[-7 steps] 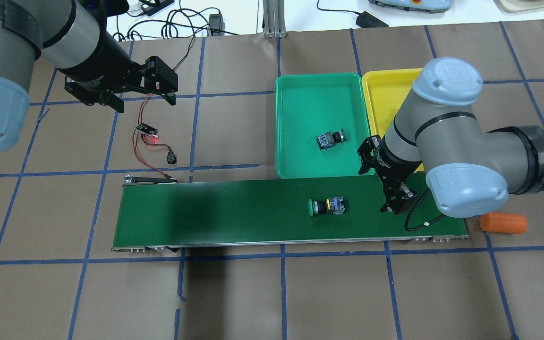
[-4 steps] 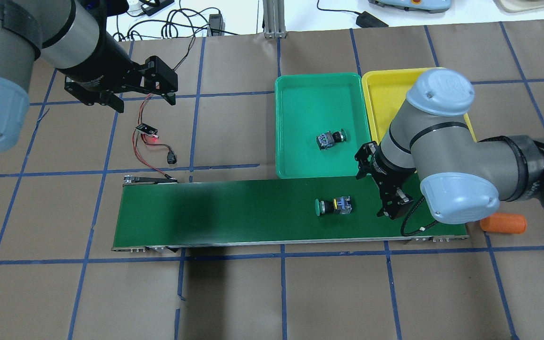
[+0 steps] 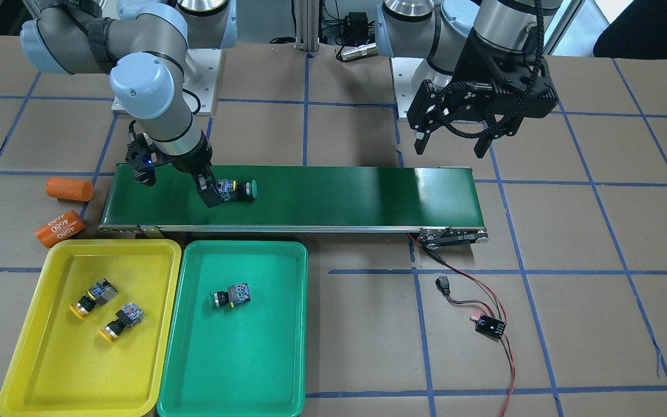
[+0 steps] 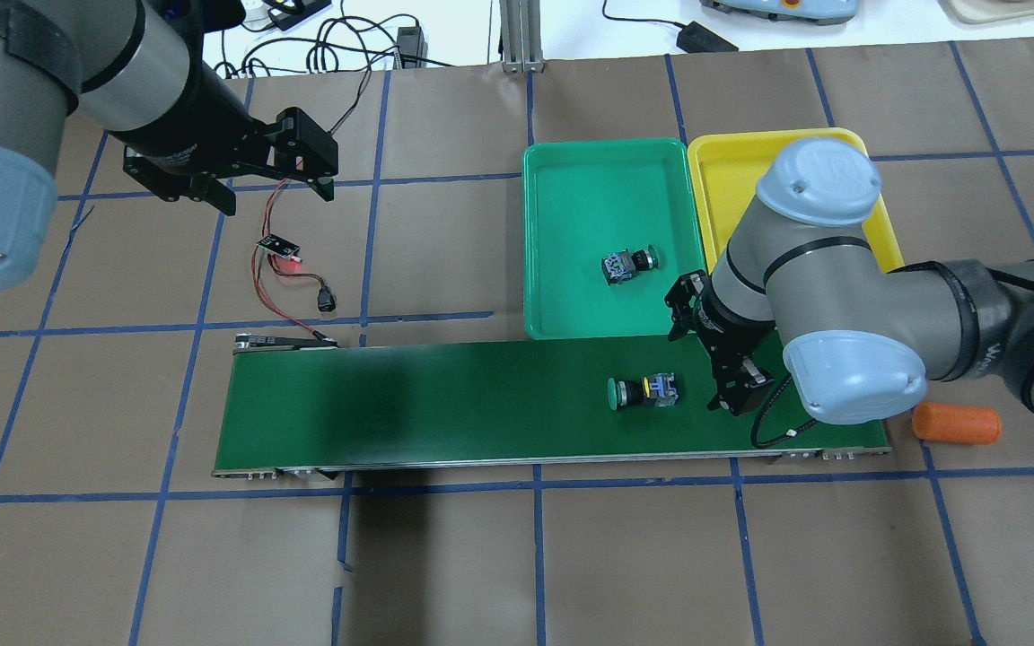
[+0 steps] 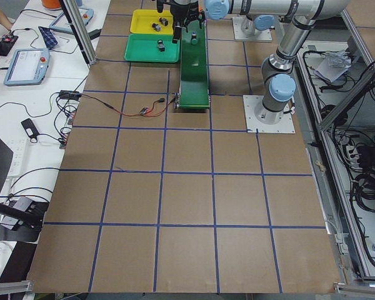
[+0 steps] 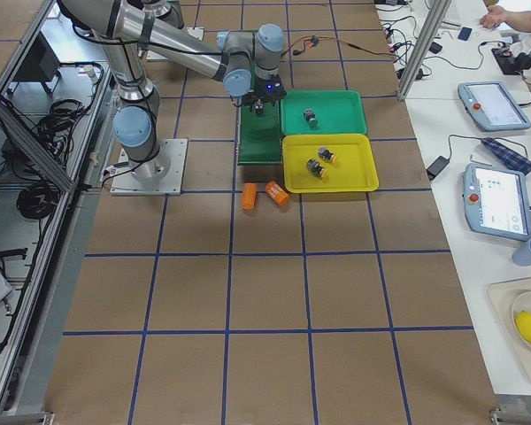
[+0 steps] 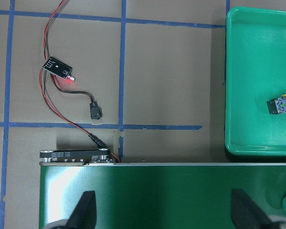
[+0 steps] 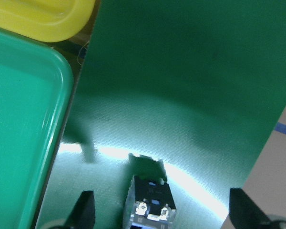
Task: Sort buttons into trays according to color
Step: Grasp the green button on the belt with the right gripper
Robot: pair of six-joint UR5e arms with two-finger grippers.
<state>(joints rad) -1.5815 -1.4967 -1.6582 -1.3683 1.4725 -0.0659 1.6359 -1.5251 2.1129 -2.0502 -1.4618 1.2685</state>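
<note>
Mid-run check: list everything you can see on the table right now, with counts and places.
conveyor belt: 1, dark green, mid-table
green tray: 1, green, alongside the belt
yellow tray: 1, yellow, beside the green tray
green-capped buttons: 2, one on the belt, one in the green tray
yellow-capped buttons: 2, in the yellow tray
orange cylinders: 2, orange, off the belt's end
sensor board: 1, black, wired, table
left gripper: black, open, near the sensor board
right gripper: black, open, over the belt

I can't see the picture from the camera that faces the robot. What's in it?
The robot's right claw hangs low over a dark green belt, right beside a green-capped button. Nearer the camera lie a yellow tray with two yellow buttons and a green tray with one green button.
</note>
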